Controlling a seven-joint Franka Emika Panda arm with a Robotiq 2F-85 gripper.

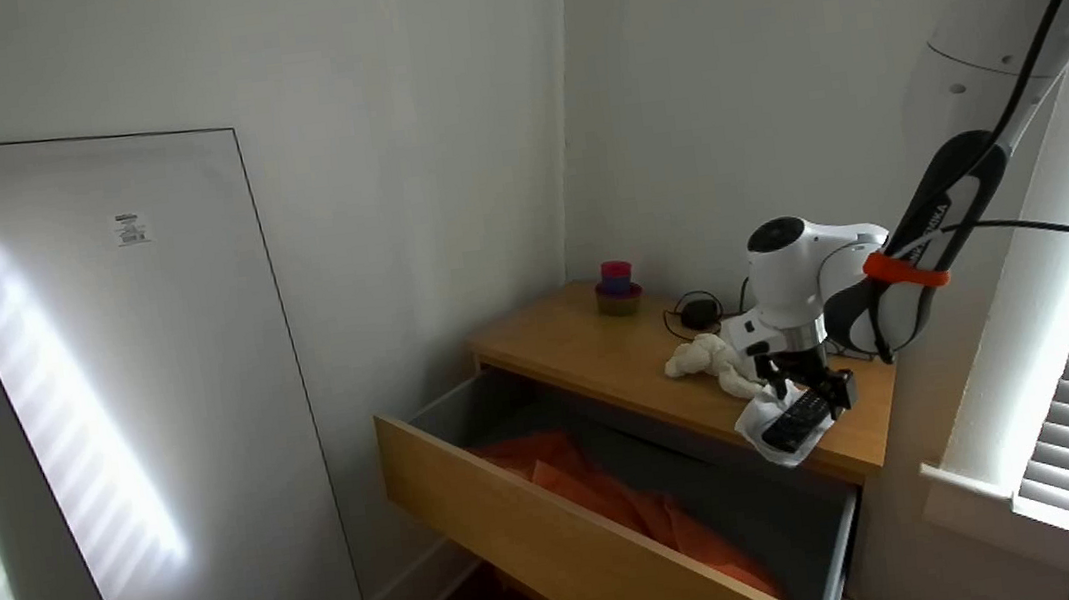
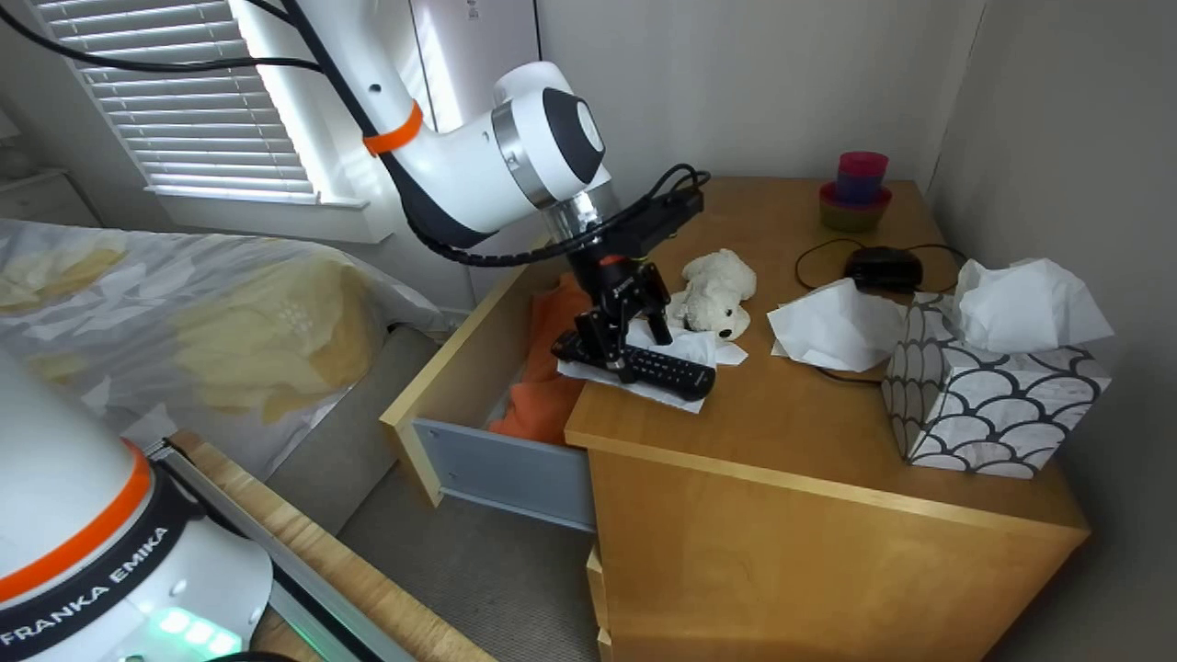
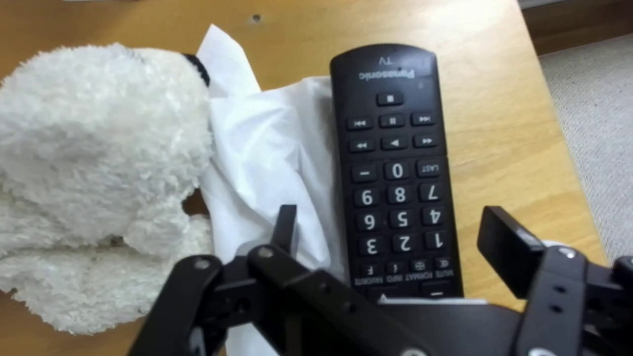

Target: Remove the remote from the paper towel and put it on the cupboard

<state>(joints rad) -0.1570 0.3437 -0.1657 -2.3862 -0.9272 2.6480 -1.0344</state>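
The remote point(image 1: 795, 423) is a flat black bar and shows in both exterior views point(image 2: 671, 371). It lies on the crumpled white paper towel point(image 2: 688, 346) at the front corner of the tan cupboard point(image 2: 782, 439). In the wrist view the paper towel point(image 3: 267, 131) shows left of the remote point(image 3: 393, 163), with bare cupboard top point(image 3: 494, 113) at its right. My gripper point(image 3: 393, 240) is open, one finger on each side of the remote, with a gap on both sides. The gripper point(image 2: 641, 349) hides part of the remote. The remote's lower end is hidden in the wrist view.
A white plush dog point(image 3: 99, 148) lies close beside the paper towel. The cupboard's drawer point(image 1: 561, 528) stands open with orange cloth point(image 1: 607, 493) inside. A tissue box point(image 2: 998, 405), a black device point(image 2: 883, 268) with cable and stacked cups point(image 2: 857, 193) stand farther along the top.
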